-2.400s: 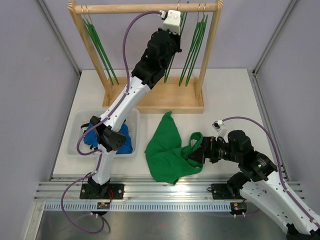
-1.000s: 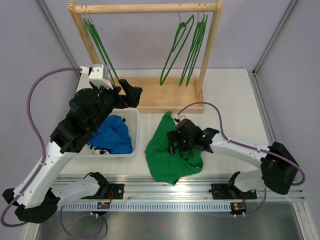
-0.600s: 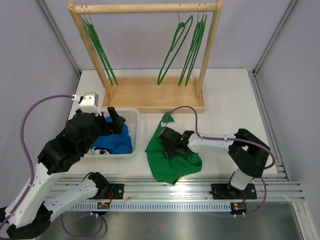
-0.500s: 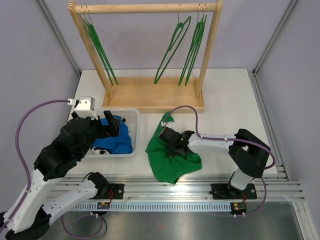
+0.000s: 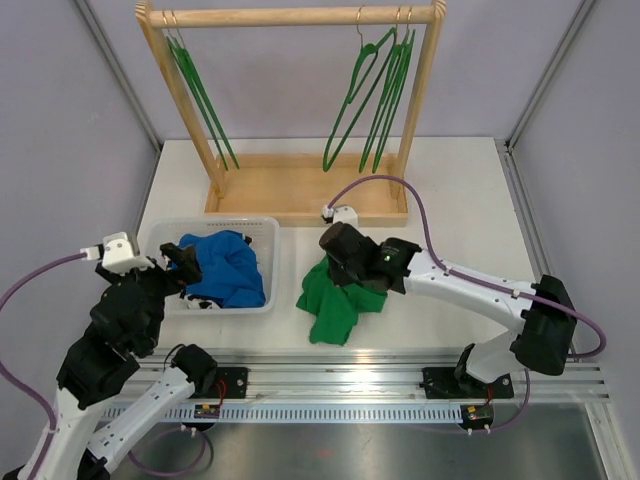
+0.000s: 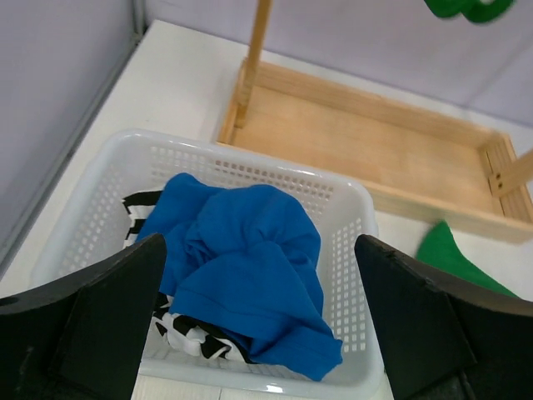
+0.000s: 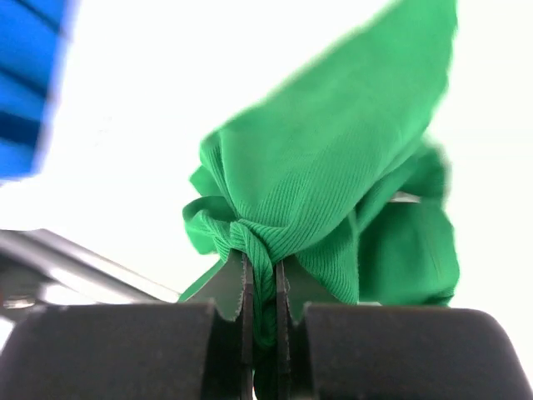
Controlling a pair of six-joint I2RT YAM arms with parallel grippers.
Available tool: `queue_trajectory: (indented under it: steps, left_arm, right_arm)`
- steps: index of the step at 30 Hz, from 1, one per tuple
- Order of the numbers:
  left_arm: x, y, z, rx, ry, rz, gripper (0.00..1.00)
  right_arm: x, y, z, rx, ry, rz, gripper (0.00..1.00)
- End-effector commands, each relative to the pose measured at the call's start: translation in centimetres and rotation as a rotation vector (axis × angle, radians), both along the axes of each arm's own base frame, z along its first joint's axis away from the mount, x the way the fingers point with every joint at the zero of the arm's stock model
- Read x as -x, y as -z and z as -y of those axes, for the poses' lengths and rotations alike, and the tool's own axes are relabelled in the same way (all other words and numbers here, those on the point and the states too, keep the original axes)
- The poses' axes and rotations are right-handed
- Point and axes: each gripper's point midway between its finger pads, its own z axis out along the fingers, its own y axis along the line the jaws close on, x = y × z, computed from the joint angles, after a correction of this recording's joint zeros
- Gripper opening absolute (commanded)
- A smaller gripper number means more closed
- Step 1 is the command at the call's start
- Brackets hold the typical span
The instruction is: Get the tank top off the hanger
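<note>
While the tank top [image 5: 335, 300] lay flat on the table [image 5: 460, 190] a second ago, it is now bunched, because the right gripper [image 7: 260, 279] has pinched a fold of it and pulls it up. It is just beside the basket [image 5: 262, 224], already off the hangers [image 5: 372, 95]. The left gripper [image 5: 183, 268] hovers spread wide over that basket, holding nothing. I judge that only putting it away remains.

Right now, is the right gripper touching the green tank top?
Touching. The right wrist view shows the right gripper with its jaws closed on a bunched fold of the green tank top.
</note>
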Motion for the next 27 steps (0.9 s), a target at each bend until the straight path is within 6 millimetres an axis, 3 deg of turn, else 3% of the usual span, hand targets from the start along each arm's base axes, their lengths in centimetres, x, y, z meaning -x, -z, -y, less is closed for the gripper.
queue_trajectory:
  steps: [1,9,14,15,20,25,27]
  left_arm:
    - [0.8,-1.1,-3.4,0.063,-0.188,0.077,0.99]
    - [2.2,-1.6,-5.8,0.114,-0.291,0.157,0.99]
    - [2.4,-1.7,-6.4,0.122,-0.325,0.174,0.99]
    - [2.5,-1.7,-6.5,0.124,-0.338,0.176,0.99]
    - [3.2,-1.6,-7.6,0.139,-0.396,0.194,0.99]
    - [4.4,-1.8,-8.6,0.178,-0.444,0.242,0.99]
    - [4.7,-1.8,-8.9,0.187,-0.449,0.257,0.99]
  right_arm:
    - [-0.8,-7.7,-2.3,-0.086,-0.068,0.119,0.0]
    - [-0.6,-17.6,-9.6,-0.21,-0.253,0.234,0.0]
    - [0.3,-21.4,-13.5,-0.237,-0.364,0.283,0.0]
    - [0.0,-22.9,-14.8,-0.264,-0.377,0.308,0.0]
    - [0.8,-25.3,-18.2,-0.316,-0.456,0.352,0.0]
    - [-0.1,-26.9,-21.5,-0.391,-0.505,0.452,0.0]
    - [-0.8,-25.6,-22.6,-0.361,-0.532,0.48,0.0]
